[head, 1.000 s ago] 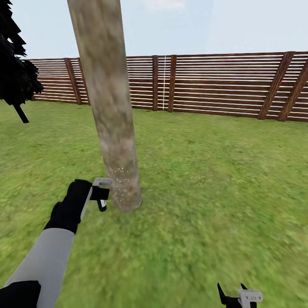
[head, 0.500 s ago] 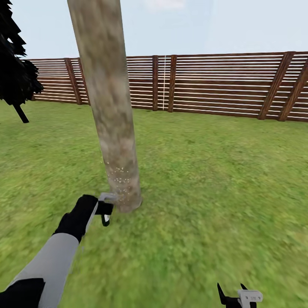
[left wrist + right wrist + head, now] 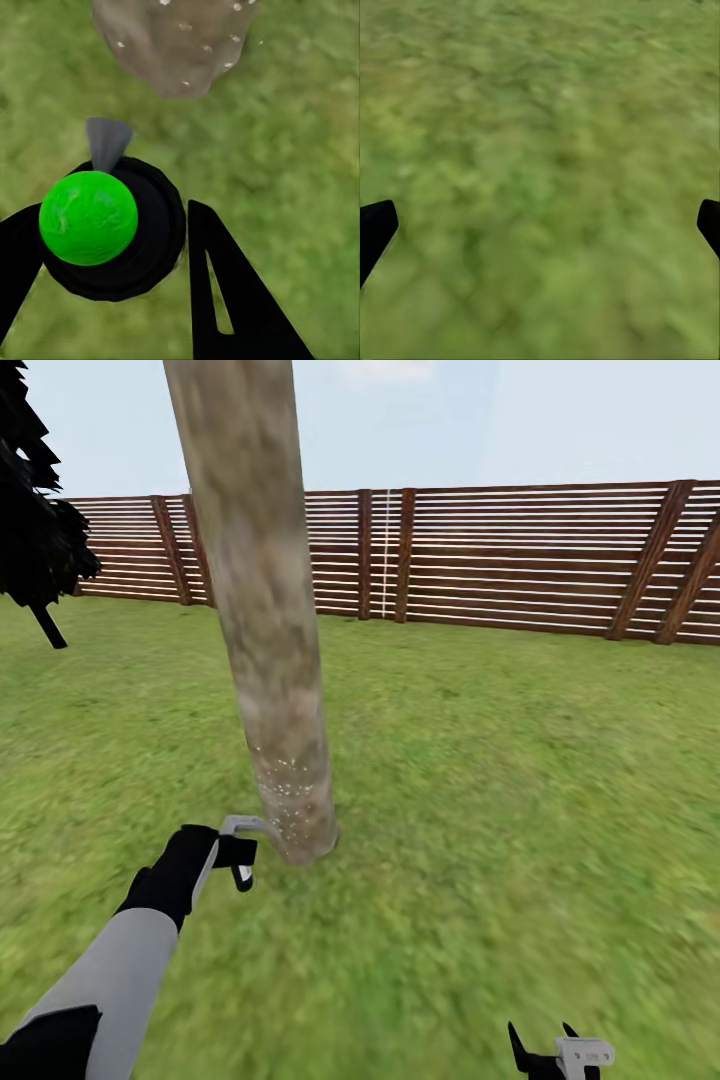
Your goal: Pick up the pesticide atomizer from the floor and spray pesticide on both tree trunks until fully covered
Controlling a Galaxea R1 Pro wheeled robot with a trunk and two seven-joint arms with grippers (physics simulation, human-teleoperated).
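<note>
Black fingers of the left end effector (image 3: 112,300) pinch the green-capped sprayer (image 3: 112,225) low beside the tree trunk (image 3: 265,650); the right end effector (image 3: 545,1050) hangs spread over grass (image 3: 480,780). Spraying looks underway: white specks dot only the trunk's base, so next the nozzle should climb.

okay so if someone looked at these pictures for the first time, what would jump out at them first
The thick mottled trunk rising from the grass just left of centre, its base flecked with pale droplets. Beside that base, the left gripper holds the atomizer; in the left wrist view its cap is bright green, with a grey nozzle aimed at the trunk. Behind runs a brown slat fence.
</note>
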